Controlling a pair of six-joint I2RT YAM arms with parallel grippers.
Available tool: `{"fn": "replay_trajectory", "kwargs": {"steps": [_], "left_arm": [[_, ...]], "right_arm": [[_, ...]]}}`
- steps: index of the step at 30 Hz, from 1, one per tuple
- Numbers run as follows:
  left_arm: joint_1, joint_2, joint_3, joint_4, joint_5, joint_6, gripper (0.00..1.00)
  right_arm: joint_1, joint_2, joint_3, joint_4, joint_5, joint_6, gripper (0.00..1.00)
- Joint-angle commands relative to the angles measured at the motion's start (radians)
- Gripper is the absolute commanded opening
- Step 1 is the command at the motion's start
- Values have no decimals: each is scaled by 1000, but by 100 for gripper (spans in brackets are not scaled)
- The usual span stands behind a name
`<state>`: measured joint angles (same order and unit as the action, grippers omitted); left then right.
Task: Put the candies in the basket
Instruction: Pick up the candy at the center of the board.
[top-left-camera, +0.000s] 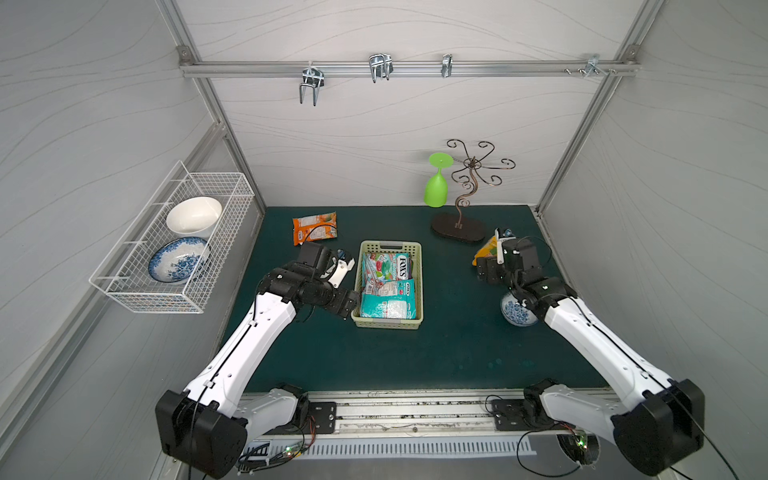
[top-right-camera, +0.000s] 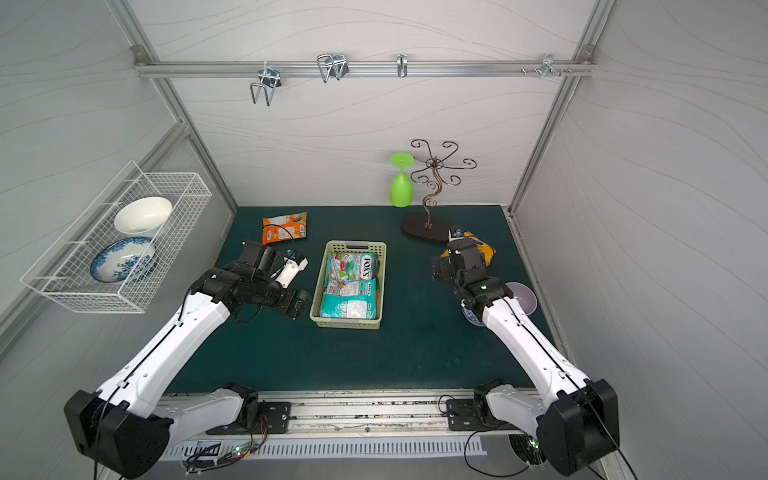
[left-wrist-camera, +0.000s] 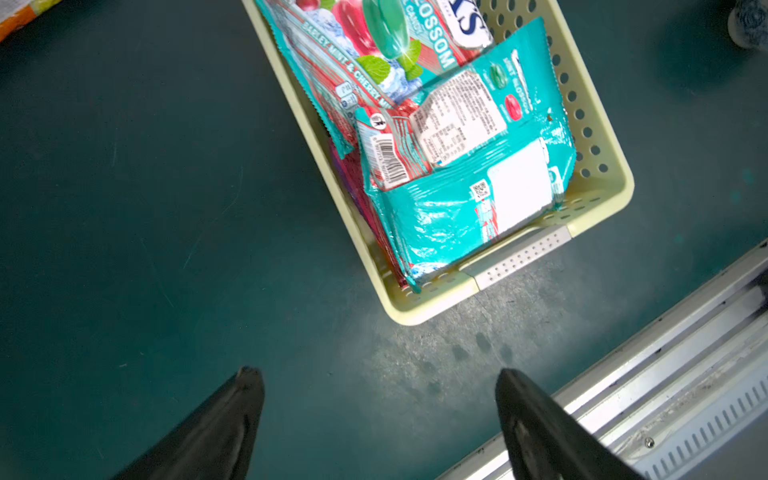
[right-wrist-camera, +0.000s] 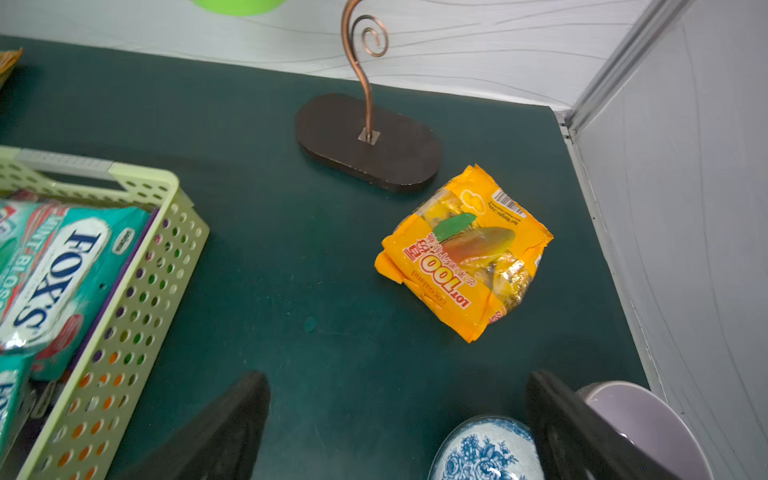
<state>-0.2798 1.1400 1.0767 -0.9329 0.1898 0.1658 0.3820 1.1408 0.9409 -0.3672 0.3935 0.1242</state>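
- We find the basket (top-left-camera: 388, 323) about mid-mat, long sides running near to far, already well filled: a teal packet (top-left-camera: 386, 306) lies back side up at its near end, and a FOX'S packet (top-left-camera: 388, 266) overlaps it toward the far end
- Beneath those two, purple and orange edges show through the perforated wall in the right wrist view, so we judge more packets are stacked below; how many, we cannot tell
- Two packets lie outside on the mat (top-left-camera: 415, 357): an orange packet (top-left-camera: 314, 227) at the far left, well apart from the basket, and a yellow packet (right-wrist-camera: 465, 253) at the far right, just beside the dark base of the wire stand (right-wrist-camera: 399, 158)
- The left gripper (left-wrist-camera: 377, 376) hangs just beside the basket's near left corner, jaws spread wide with only bare mat between them; it holds nothing
- The right gripper (right-wrist-camera: 397, 376) is likewise wide open and empty, facing the yellow packet, which lies ahead of it and apart from both fingers
- Near the right arm sit a blue-and-white bowl (right-wrist-camera: 486, 451) and a lilac bowl (right-wrist-camera: 640, 419); a green goblet (top-left-camera: 435, 191) hangs upside down from the wire stand, and a white wire basket (top-left-camera: 158, 300) on the left wall holds two more bowls
- Our reading: most of the job is done and two packets are left, the orange one nearer the left arm, the yellow one nearer the right
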Motion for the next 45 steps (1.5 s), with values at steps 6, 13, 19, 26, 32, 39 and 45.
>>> {"fn": "replay_trajectory", "kwargs": {"steps": [6,13,19,26,32,39,45], "left_arm": [[103,-69,-26,92,38,-18,98],[128,-94,-24,106,18,-29,98],[134,-104,-22,106,20,-27,98],[133,-108,-25,108,25,-25,98],[135,-110,-34,115,27,-20,98],[137,-103,-38,118,31,-15,98],[140,-100,-46,123,37,-12,98]], "right_arm": [[-93,184,180,-203,-23,224,99],[-100,329,285,-227,11,307,98],[-101,434,321,-168,41,337,94],[-97,549,326,-57,101,362,91],[-99,680,403,-38,119,358,90],[-100,812,514,-52,145,341,86],[-115,909,584,-64,136,345,83]]}}
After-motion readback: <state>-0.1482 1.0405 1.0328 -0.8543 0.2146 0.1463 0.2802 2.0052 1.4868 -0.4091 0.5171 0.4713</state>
